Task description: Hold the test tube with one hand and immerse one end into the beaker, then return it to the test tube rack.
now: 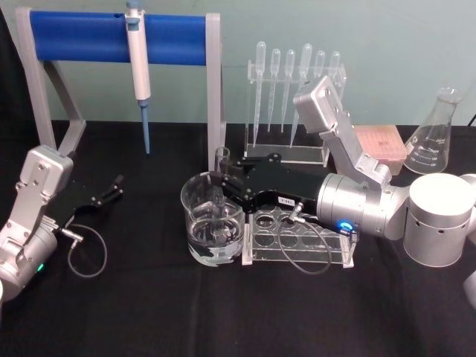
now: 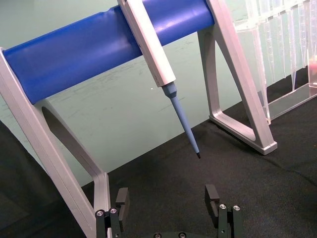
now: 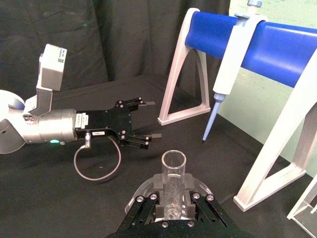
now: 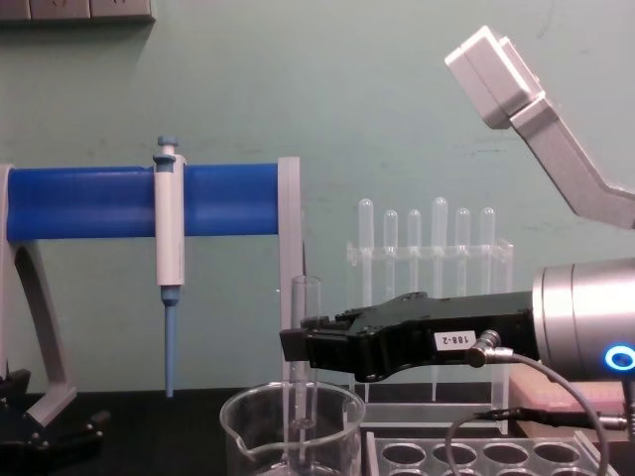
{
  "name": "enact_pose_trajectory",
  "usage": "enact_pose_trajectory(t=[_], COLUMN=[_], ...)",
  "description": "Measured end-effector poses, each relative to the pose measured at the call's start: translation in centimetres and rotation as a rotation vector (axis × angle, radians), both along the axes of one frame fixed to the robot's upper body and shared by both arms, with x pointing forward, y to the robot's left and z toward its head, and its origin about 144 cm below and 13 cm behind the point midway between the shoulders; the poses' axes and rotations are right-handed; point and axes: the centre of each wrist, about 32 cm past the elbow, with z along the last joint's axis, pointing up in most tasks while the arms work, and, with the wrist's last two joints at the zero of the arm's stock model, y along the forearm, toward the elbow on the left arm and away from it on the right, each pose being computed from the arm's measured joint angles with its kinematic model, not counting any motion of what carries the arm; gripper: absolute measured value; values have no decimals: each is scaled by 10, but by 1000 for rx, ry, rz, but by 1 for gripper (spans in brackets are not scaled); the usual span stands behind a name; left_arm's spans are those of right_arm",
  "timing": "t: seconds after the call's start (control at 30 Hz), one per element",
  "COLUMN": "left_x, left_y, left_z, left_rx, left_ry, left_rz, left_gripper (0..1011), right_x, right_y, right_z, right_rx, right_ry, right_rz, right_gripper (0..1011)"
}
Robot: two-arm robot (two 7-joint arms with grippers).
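While right claw [image 1: 222, 187] clamps test tube [image 1: 221, 158] upright in beaker [image 1: 192, 223], left claw [image 1: 113, 189] idles left, spread wide.
Risk: a tilt on lifting would knock test tube against beaker rim.

White-and-blue pipette [image 1: 138, 56] hangs tip-down from blue bar [image 1: 74, 37] of grey stand [image 1: 215, 82], back left, tip clear of black cloth [image 1: 223, 312]. Rt of stand: clear rack [image 1: 286, 154] w/ row of thin plastic pipettes [image 1: 290, 67], bulbs up. Pink box [image 1: 381, 143] beside rack, conical flask [image 1: 435, 141] far rt.
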Motion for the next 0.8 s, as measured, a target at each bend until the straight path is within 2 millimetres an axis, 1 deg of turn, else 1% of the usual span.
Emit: enact_pose_trajectory(t=[0.8], left_x=[0], left_y=[0], left_z=[0], left_rx=[0], left_ry=[0], left_rz=[0], left_gripper=[1000], right_x=[0], right_y=[0], right_z=[0], right_rx=[0], right_ry=[0], right_rz=[0], right_gripper=[222])
